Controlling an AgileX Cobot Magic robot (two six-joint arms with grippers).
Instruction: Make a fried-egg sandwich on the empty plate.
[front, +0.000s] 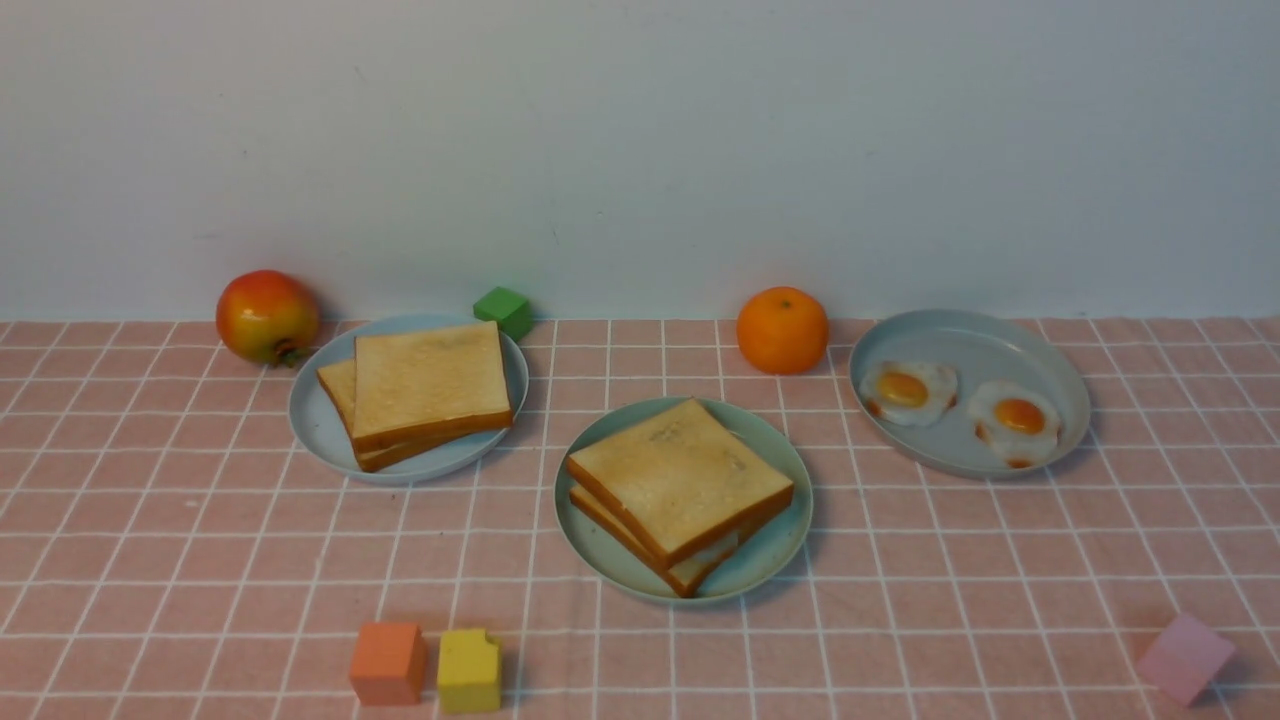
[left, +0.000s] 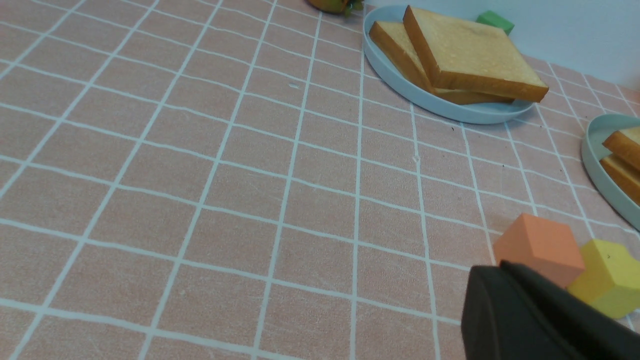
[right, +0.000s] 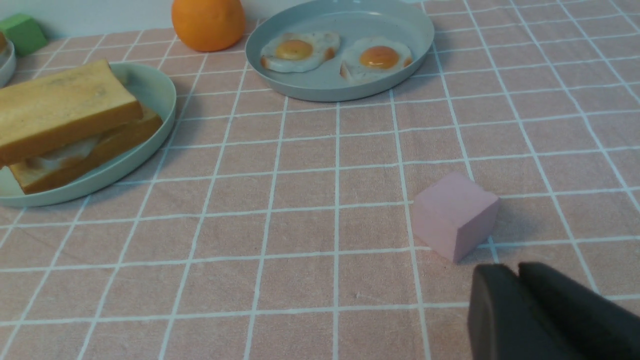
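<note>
- The fried-egg sandwich sits on the mint-green plate in the middle of the worktop, a sliver of white egg showing between its two toast slices.
- The left hand hangs low over the worktop with its dark fingers pressed together and nothing between them; the orange block lies just beyond its tip, just apart from the yellow block.
- Further out from the left hand stands the pale blue plate with a plain toast stack, a green block behind it.
- The right hand is likewise closed and empty, with the pink block close in front of it, not touching.
- Well beyond the right hand lies the grey-blue plate holding two fried eggs, an orange beside it; the sandwich plate lies off to that hand's side.
- A red-yellow fruit sits by the far wall.
</note>
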